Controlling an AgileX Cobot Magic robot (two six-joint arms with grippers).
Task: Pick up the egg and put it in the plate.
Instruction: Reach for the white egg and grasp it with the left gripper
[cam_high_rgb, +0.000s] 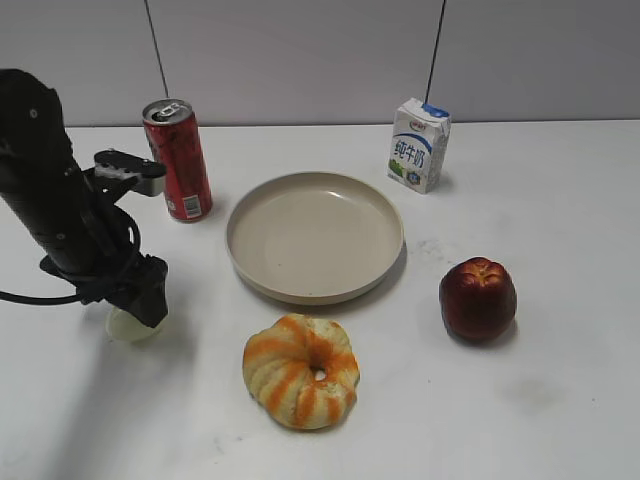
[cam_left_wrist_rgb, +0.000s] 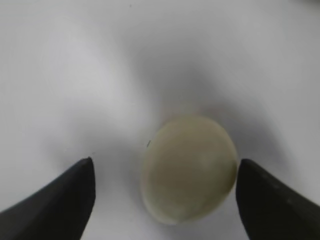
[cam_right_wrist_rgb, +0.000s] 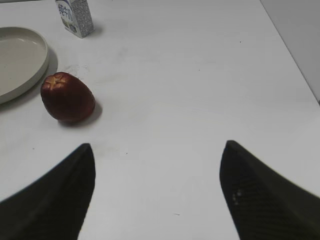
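Observation:
The egg (cam_left_wrist_rgb: 189, 169) is a pale cream oval lying on the white table. It fills the space between the open fingers of my left gripper (cam_left_wrist_rgb: 165, 172): the right finger is almost at it, the left finger stands apart. In the exterior view the egg (cam_high_rgb: 128, 326) peeks out under the left gripper (cam_high_rgb: 147, 305) at the left front. The beige plate (cam_high_rgb: 245, 222) lies empty in the middle of the table; its edge shows in the right wrist view (cam_right_wrist_rgb: 42, 60). My right gripper (cam_right_wrist_rgb: 157, 160) is open and empty over bare table.
A red can (cam_high_rgb: 178, 159) stands behind the left arm. A milk carton (cam_high_rgb: 418, 144) stands at the back right, also in the right wrist view (cam_right_wrist_rgb: 75, 17). An orange-striped ring bread (cam_high_rgb: 301, 370) lies in front of the plate. A dark red apple (cam_high_rgb: 478, 298) lies right of it, also in the right wrist view (cam_right_wrist_rgb: 67, 97).

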